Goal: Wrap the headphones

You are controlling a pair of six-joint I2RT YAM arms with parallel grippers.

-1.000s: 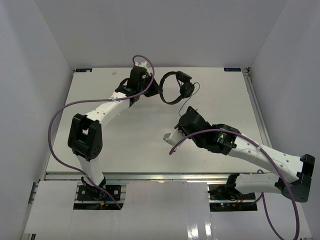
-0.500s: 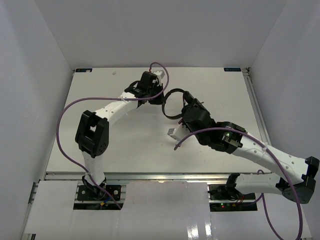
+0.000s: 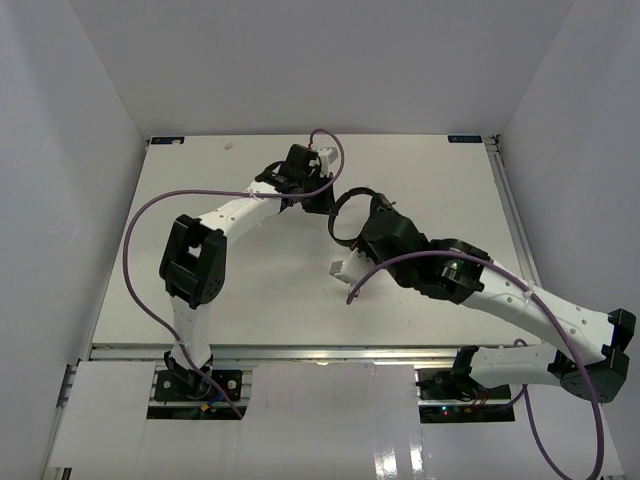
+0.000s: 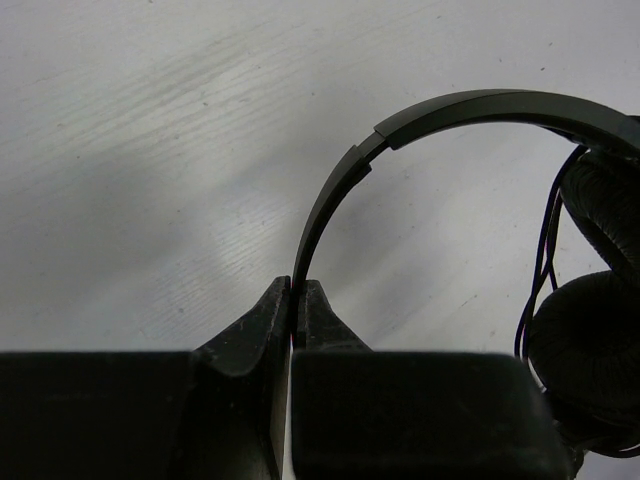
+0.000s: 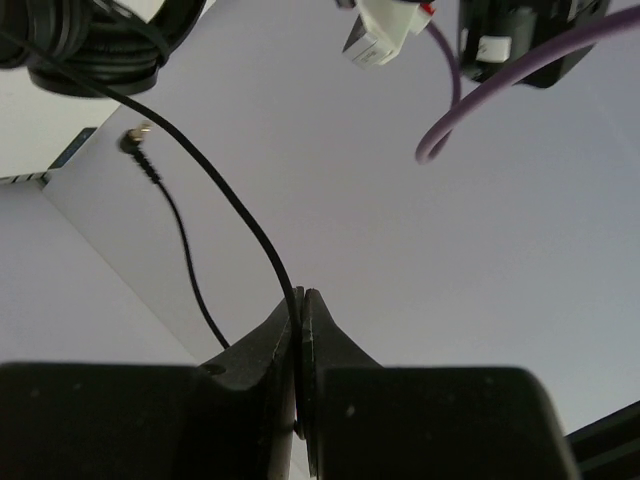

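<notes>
Top external view: headphones being drawn toward mid-frame

Compared with a second ago, both arms are crowding together, and the headphones are sitting lower, near the centre of the tabletop. The left tool is pinching the thin headband, closed down to its thickness. The right tool is clamping the cord likewise, its plug dangling free at upper left. Winding is probably just starting. Black padded earcups are hanging together at the right of the left wrist frame.
</notes>
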